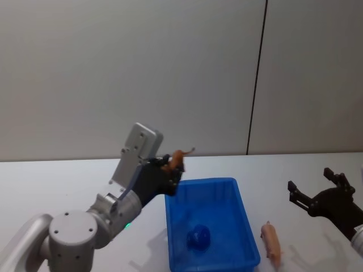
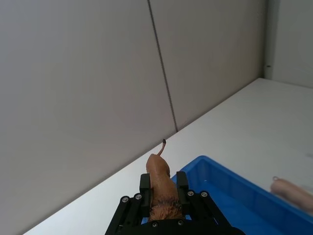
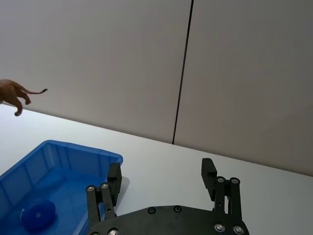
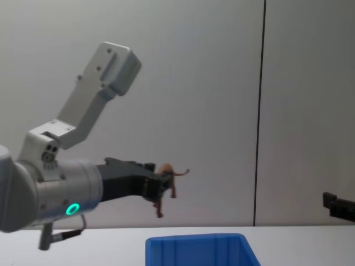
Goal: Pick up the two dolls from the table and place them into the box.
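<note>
Left gripper [image 1: 173,170], fingers clamped on brown doll [image 1: 178,158], holds it over box [image 1: 233,190] far-left corner | pink doll [image 1: 271,241] lies on table [image 1: 57,181] beside box | right gripper [image 1: 311,179] hovers nearby, fingers apart | neither doll boxed yet

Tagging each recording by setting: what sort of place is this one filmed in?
Probably a robot lab or test room, not a home: plain white table, plain grey wall panels, a blue box, and the left gripper holding a brown toy animal.
</note>
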